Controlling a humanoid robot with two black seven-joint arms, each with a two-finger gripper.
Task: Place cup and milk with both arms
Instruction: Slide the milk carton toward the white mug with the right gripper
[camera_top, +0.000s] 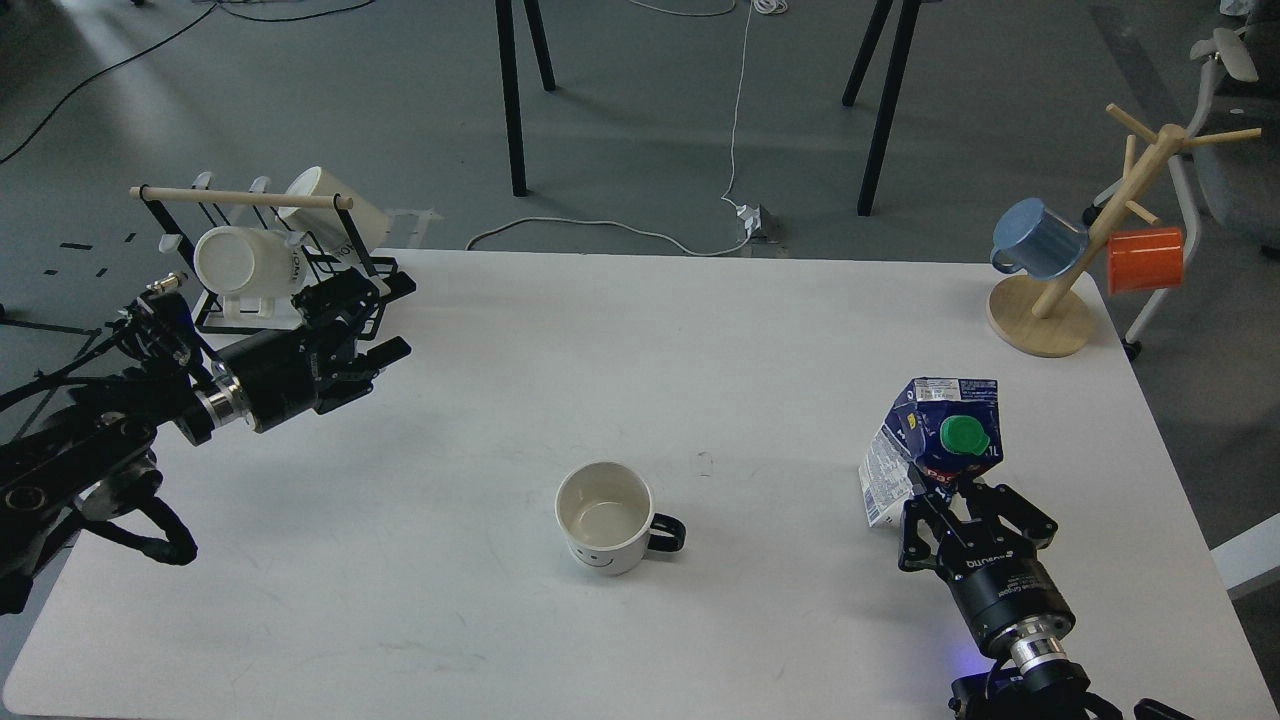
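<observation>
A white cup (606, 517) with a smiley face and a black handle stands upright in the middle front of the white table (700, 330). A blue milk carton (930, 450) with a green cap stands at the front right, tilted a little. My right gripper (965, 500) is shut on the carton's lower part. My left gripper (385, 320) is open and empty at the left, beside the dish rack, far from the cup.
A black dish rack (260, 250) with two white cups stands at the table's back left corner. A wooden mug tree (1060, 290) with a blue mug and an orange mug stands at the back right.
</observation>
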